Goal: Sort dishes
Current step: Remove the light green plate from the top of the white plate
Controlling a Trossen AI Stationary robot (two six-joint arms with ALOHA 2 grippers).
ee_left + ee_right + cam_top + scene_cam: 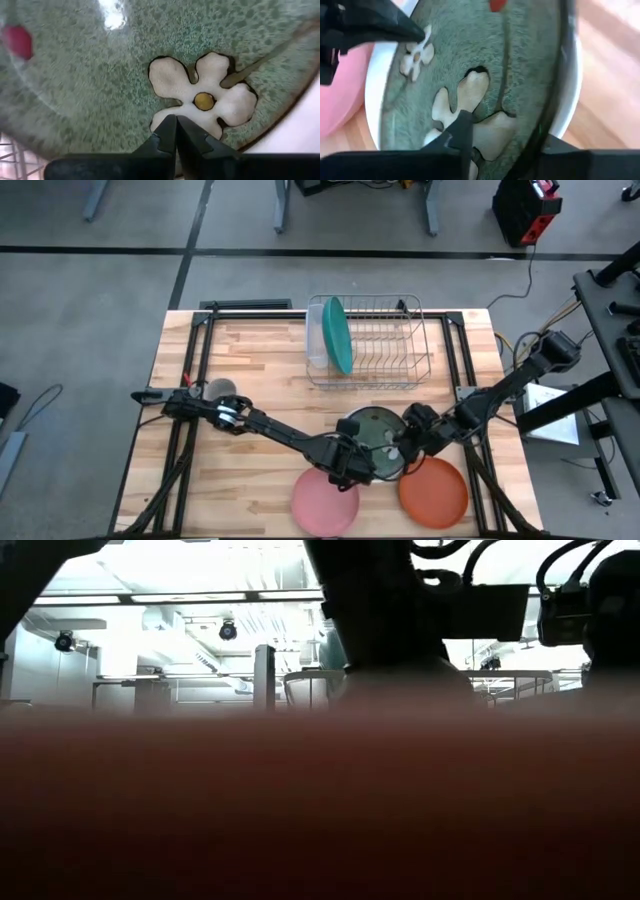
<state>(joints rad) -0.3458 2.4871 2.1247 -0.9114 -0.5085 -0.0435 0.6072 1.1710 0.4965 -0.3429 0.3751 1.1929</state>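
Note:
The dark green plate with white flowers sits near the table's front middle on the white bowl, whose rim shows around it. My left gripper is shut at the plate's near-left part. My right gripper is shut on the plate's right rim. In front lie the pink plate and the orange-red plate, both flat on the table. The teal plate stands on edge in the wire rack. My left gripper has its shut fingertips against the plate's upper face beside a white flower, close to the near-left rim, slanting down from the table's left. Nothing shows between its fingers. My right gripper pinches the plate's right rim. One finger lies on the flowered upper face and the other stays outside and below the rim. The fingers come slanting down from the table's right. The plate's far part stays over the white bowl.
A small grey mug stands at the left by my left arm. The rack fills the far middle of the table. The low view is mostly blocked by a blurred reddish shape close to the camera.

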